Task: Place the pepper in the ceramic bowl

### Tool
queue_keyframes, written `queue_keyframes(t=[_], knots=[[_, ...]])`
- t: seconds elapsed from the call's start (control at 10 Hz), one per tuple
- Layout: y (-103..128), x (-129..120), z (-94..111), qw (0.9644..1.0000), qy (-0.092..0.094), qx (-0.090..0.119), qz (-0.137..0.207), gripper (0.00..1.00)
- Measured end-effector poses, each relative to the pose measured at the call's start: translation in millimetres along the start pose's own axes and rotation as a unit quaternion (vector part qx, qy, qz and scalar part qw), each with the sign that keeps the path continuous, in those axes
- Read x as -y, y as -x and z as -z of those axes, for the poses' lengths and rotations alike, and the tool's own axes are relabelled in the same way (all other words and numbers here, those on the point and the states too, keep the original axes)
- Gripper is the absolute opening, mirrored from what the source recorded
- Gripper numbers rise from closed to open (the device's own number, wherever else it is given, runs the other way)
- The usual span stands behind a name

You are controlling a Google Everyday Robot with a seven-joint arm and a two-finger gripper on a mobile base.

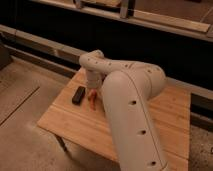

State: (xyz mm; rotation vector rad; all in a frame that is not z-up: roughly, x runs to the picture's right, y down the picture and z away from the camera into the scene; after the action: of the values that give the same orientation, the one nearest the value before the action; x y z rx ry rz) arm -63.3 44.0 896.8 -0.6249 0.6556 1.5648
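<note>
The gripper (92, 93) hangs low over the red pepper (93, 102), which lies on the wooden surface (60, 120) beside a black block (78, 94). Whether it grasps the pepper cannot be told.

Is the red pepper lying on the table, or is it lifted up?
Apparently on the table: the pepper lies beside the black block, directly under the pincer.

The single camera looks down from above, close behind the arm (127, 115), facing the desk (65, 122); the claw (92, 93) hangs left of centre, over it.
</note>
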Motion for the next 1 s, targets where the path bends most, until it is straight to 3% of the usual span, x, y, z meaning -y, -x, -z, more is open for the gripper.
queue_keyframes(t=[0.3, 0.5, 0.6, 0.8, 1.0], knots=[[1.7, 0.4, 0.9, 1.0, 0.001, 0.006, -0.004, 0.04], [2.8, 1.8, 5.6, 0.9999, 0.004, 0.012, -0.008, 0.0], [5.5, 4.5, 15.9, 0.9996, 0.005, 0.026, -0.013, 0.0], [12.4, 13.1, 55.0, 0.9972, 0.005, 0.072, -0.019, 0.0], [9.7, 30.7, 113.2, 0.9904, -0.003, 0.135, -0.027, 0.0]])
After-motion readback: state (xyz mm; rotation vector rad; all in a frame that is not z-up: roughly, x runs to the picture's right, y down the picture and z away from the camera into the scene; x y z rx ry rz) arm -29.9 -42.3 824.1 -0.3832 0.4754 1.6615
